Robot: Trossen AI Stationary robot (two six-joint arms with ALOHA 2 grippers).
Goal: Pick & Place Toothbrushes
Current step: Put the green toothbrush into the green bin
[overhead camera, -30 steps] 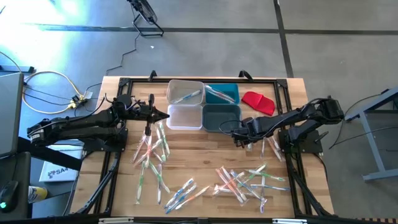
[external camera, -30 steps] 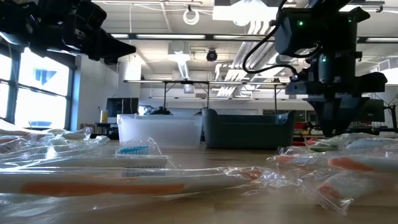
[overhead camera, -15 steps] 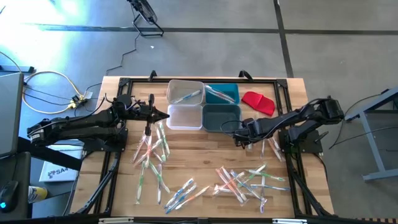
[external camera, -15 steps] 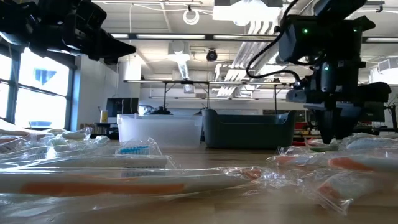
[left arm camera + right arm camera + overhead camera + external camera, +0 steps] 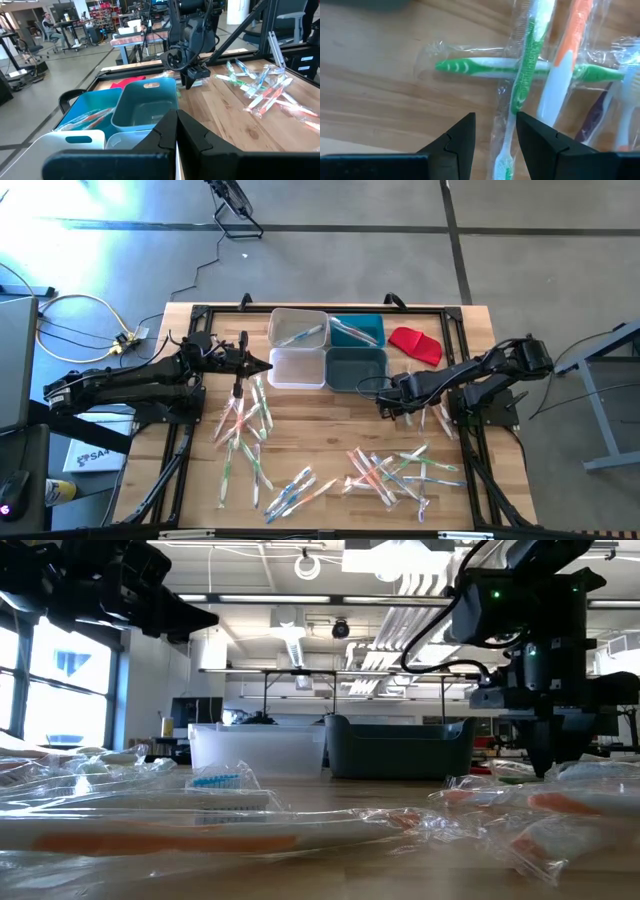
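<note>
While the high view shows only the whole table (image 5: 330,430), with toothbrushes (image 5: 245,425) strewn from its centre toward six o'clock and a small cluster at about three o'clock, the right wrist view brings that cluster close: wrapped toothbrushes (image 5: 530,65) in clear film, two green and white ones crossing each other, an orange and white one just beside them, a purple one at the edge. The right gripper (image 5: 392,402) hangs low over them with its fingers (image 5: 455,140) parted and nothing between them. The low view alone shows the crinkled wrappers lying flat on the wood and a blue-bristled head (image 5: 215,781). The left gripper (image 5: 262,366) sits at about ten o'clock, beside the bins (image 5: 327,350), jaws closed and empty. The left wrist view shows a few brushes already inside the blue bin (image 5: 82,117); the dark teal bin (image 5: 145,102) looks bare.
</note>
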